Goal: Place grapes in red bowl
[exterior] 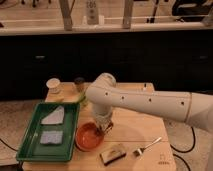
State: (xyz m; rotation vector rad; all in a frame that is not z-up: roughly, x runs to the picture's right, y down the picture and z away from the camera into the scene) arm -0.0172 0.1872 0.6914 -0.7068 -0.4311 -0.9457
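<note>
Because the red bowl is the drop target, the gripper hangs at its right rim; its grip state cannot be told; grapes are hidden.

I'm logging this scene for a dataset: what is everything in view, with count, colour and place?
table: one, light wood, centre
tray: one, green, table's left side
pads: two, grey-blue, in the tray
red bowl: one, orange-red, right of the tray, near the front
cup: one, white, back left corner
jar: one, dark-topped, beside the cup
long green item: one, behind the bowl, partly hidden
block: one, brown, front edge
fork: one, silvery, front right
grapes: none seen lying apart
arm: one, white, reaching in from the right
gripper: one, low at the bowl's right rim
</note>
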